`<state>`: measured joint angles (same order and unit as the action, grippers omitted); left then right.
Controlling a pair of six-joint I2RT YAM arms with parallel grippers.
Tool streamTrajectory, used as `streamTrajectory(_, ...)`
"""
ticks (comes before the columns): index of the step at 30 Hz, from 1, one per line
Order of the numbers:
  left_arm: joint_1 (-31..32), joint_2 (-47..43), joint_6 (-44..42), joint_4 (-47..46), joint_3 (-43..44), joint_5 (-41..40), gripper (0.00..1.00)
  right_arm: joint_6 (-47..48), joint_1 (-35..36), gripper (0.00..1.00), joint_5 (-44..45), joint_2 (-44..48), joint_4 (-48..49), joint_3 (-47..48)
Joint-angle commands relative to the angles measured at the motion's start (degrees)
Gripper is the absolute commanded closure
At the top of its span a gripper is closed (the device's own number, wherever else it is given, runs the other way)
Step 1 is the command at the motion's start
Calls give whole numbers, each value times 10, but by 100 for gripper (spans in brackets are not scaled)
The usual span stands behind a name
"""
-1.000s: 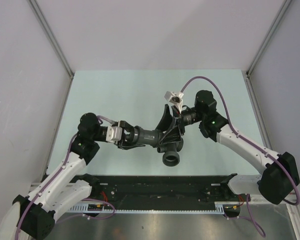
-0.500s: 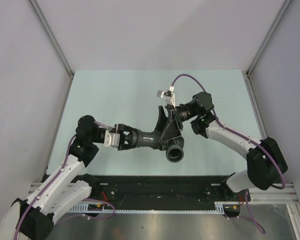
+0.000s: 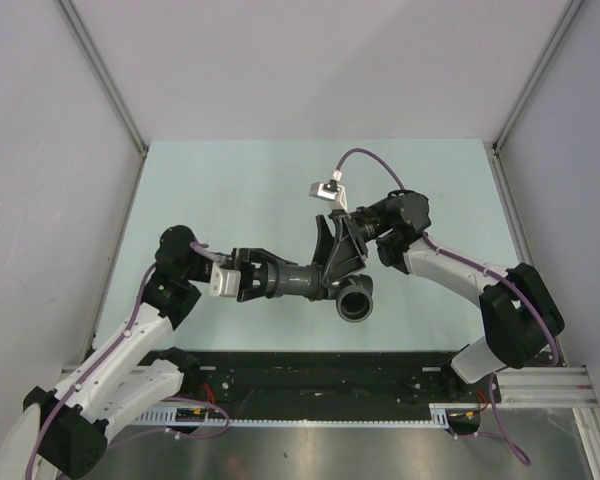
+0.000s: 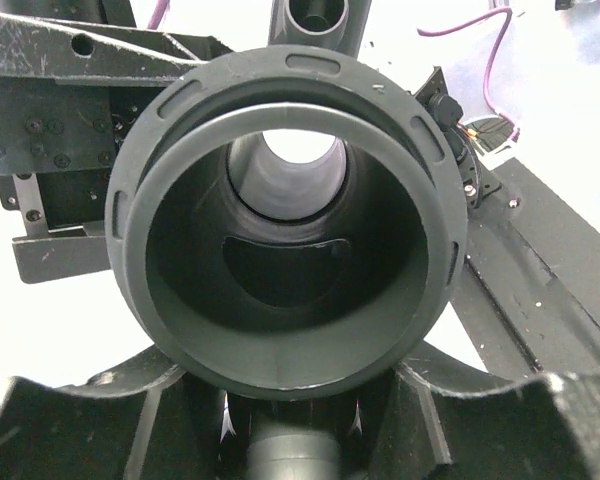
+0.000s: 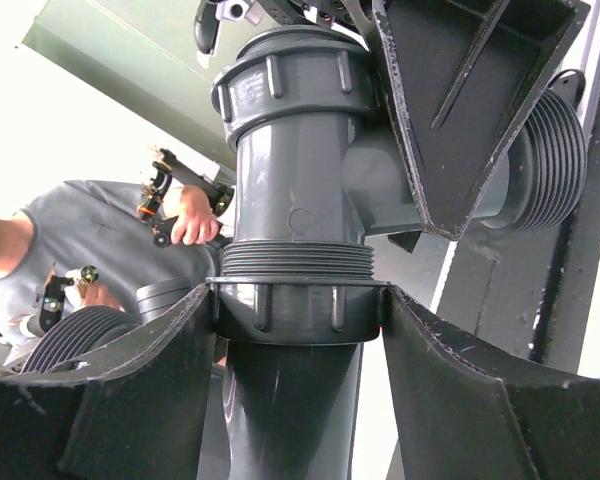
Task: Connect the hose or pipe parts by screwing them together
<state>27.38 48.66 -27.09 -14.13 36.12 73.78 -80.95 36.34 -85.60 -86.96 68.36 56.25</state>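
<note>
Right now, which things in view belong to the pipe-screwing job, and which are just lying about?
In the job:
- tube, held by the left gripper
- fitting, held by the right gripper, against the tube's end, off the table

Just around:
- purple cable
- black rail

You look straight down the open flared mouth of the grey pipe (image 4: 280, 350) at centre frame, black fingers (image 4: 70, 430) gripping it along the bottom, purple cable (image 4: 493, 75) upper right.
</note>
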Motion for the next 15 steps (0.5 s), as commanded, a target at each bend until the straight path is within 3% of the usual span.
streamTrajectory(1,24,29,-63,68,0,29,100,-76,19,100,130,12,125,60)
streamTrajectory(12,32,-6,-100,67,25,-10,100,-214,11,100,176,-25,180,92)
streamTrajectory(15,34,-10,-111,67,30,-18,100,-291,-3,100,200,-54,207,93)
